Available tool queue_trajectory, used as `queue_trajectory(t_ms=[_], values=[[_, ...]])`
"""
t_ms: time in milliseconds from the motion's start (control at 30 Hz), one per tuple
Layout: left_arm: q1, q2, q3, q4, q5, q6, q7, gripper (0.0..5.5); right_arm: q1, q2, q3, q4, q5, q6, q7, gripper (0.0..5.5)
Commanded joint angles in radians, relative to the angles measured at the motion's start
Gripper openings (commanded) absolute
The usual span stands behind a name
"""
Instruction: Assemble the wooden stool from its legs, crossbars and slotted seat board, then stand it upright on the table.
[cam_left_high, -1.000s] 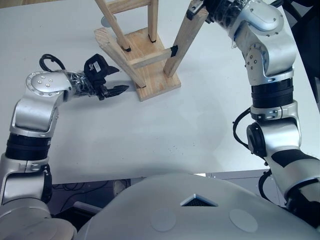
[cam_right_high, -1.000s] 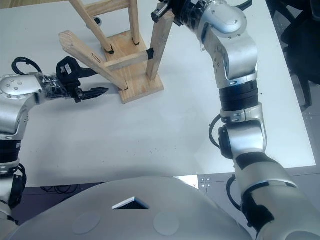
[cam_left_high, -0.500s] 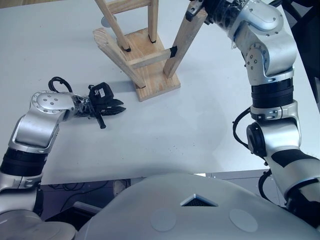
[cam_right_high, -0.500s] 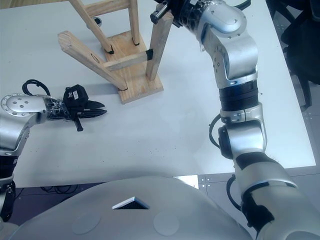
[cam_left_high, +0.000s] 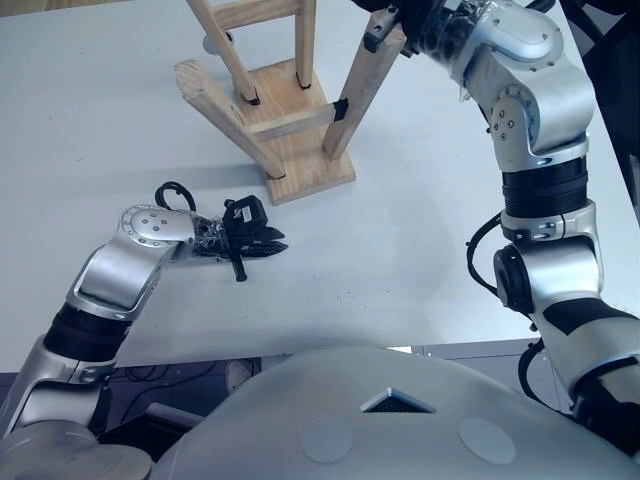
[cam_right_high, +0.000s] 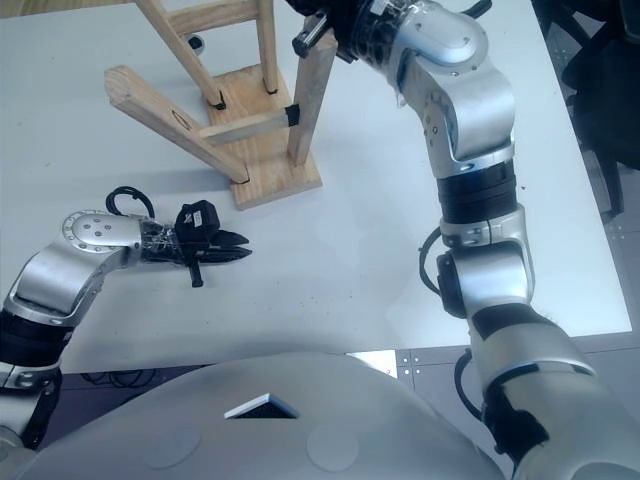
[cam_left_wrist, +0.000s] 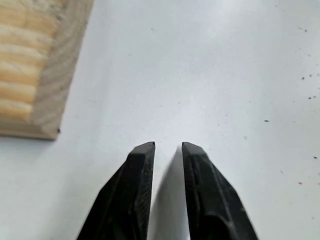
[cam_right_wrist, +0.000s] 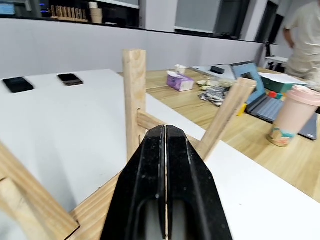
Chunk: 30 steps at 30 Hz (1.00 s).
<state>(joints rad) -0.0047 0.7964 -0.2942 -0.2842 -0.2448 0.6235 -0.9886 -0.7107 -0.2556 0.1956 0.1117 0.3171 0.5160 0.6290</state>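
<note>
Stool (cam_left_high: 300, 120) upside down on white surface (cam_left_high: 400, 250), far side, about centre. Seat board (cam_left_high: 310, 170) lies flat on the surface and the legs point up and splay outward. Crossbar (cam_left_high: 295, 118) runs between two legs just above the board, with black marks at the joints. One leg (cam_left_high: 225, 115) slants out toward the robot's left, its free end hanging past the board edge. Upper ends of the far legs are cut off by the frame.

Right gripper (cam_right_wrist: 165, 130) is high at the back, at the top end of the right-hand leg (cam_left_high: 358, 85). Its fingers are pressed together with nothing visible between them. They look to be in contact with that leg end, but I can't confirm it. Right wrist view shows two other legs standing up ahead of the tips.

Left gripper (cam_left_high: 276, 245) is low over bare surface, nearer the robot than the stool and apart from it, pointing toward the robot's right. Its fingers (cam_left_wrist: 142, 165) are parted by a narrow gap and hold nothing. A corner of the seat board shows in the left wrist view, off to one side and not touching the tips.
</note>
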Motion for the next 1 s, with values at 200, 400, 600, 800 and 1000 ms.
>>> queue_trajectory(t_ms=[200,400,600,800,1000], values=[[-0.075,-0.024,0.006,0.219,0.125,-0.102,0.108,0.96,0.108,-0.035,0.162,-0.009,-0.019,0.194,0.094,0.00],[-0.177,-0.034,0.007,0.376,0.176,-0.175,0.117,0.96,0.063,-0.023,0.157,0.026,-0.030,0.188,0.095,0.00],[-0.155,-0.023,0.054,0.341,0.168,-0.174,0.122,0.96,0.091,-0.035,0.150,0.003,-0.023,0.202,0.085,0.00],[-0.299,-0.159,0.101,0.513,0.197,-0.208,0.267,0.96,0.020,0.053,0.187,0.027,-0.011,0.216,0.083,0.00],[-0.396,-0.258,0.102,0.671,0.225,-0.276,0.320,0.96,-0.092,0.168,0.228,0.121,-0.035,0.182,0.091,0.00]])
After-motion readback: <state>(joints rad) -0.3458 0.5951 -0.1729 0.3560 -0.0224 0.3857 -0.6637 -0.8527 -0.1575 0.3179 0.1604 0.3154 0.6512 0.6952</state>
